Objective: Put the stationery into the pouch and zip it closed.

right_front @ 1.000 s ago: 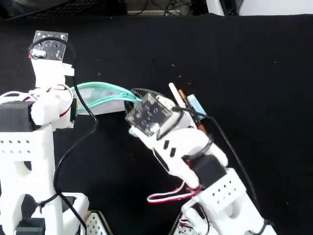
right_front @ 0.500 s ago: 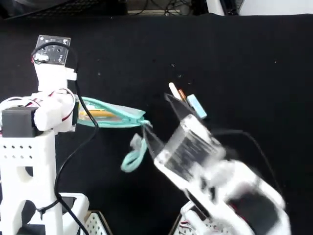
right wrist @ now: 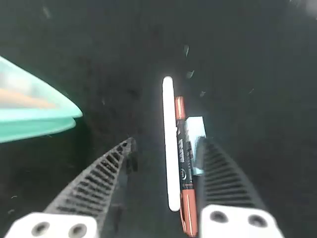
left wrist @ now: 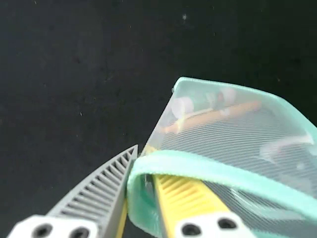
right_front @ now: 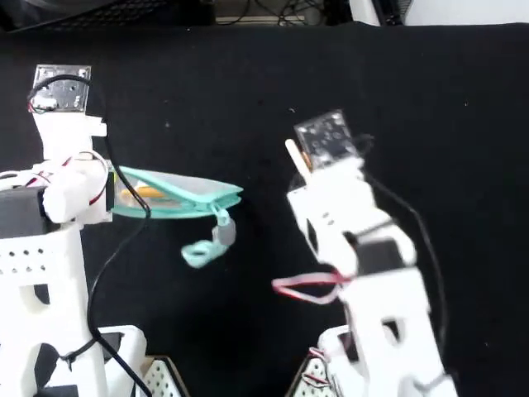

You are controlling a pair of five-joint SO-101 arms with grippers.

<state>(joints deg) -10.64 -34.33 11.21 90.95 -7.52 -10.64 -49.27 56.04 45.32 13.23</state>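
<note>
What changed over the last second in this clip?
The right gripper left the end of the pouch and swung over to the white pen, orange pen and blue eraser. Its jaws are now open astride the pens. The strap now hangs loose at that end. The left gripper stays shut on the pouch. The stationery has not moved.

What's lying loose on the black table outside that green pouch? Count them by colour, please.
white stick: 1
orange-red pen: 1
light blue piece: 1
Total: 3
</note>
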